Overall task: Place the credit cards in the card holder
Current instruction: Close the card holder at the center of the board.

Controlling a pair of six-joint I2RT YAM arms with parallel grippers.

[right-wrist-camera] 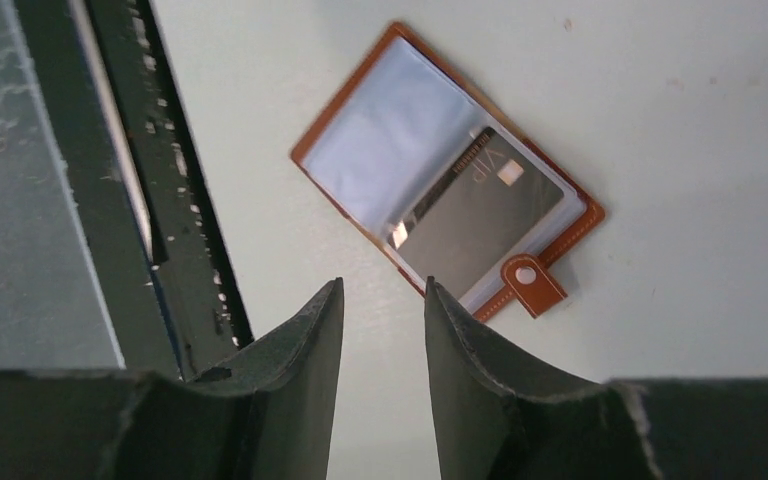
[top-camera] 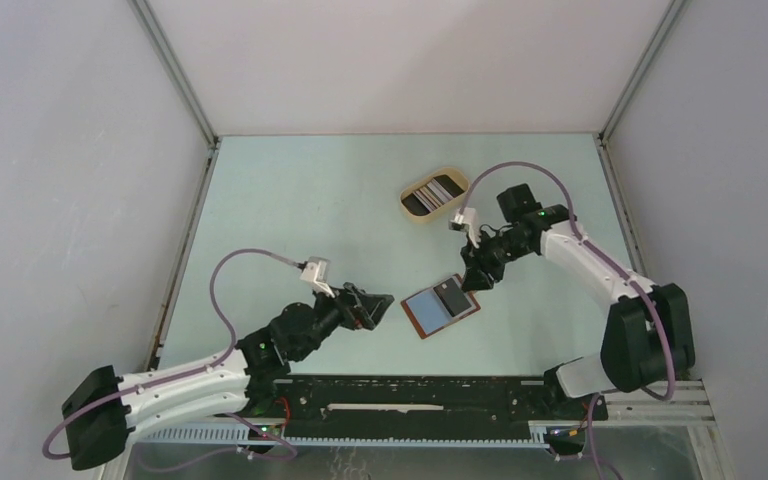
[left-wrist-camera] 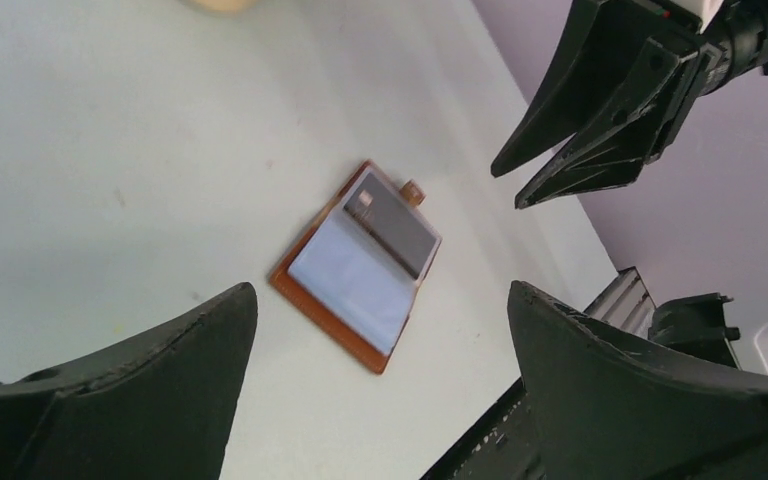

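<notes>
The card holder (top-camera: 430,314) lies open on the table, reddish-brown with clear sleeves (right-wrist-camera: 370,150) and a small tab (right-wrist-camera: 532,284). A dark credit card (top-camera: 451,296) (right-wrist-camera: 480,212) (left-wrist-camera: 392,226) sits in its right half. More credit cards (top-camera: 435,190), black and pale, lie in the beige tray. My left gripper (top-camera: 378,310) (left-wrist-camera: 380,290) hovers wide open just left of the holder, holding nothing. Over the holder's far right corner, my right gripper (top-camera: 474,277) (right-wrist-camera: 384,285) is partly open with nothing between its fingers; it also shows in the left wrist view (left-wrist-camera: 508,188).
The beige oval tray (top-camera: 409,212) stands at the back, beyond the holder, and its edge shows in the left wrist view (left-wrist-camera: 218,4). A black mounting rail (top-camera: 410,395) (right-wrist-camera: 165,200) runs along the near table edge. Grey walls enclose both sides.
</notes>
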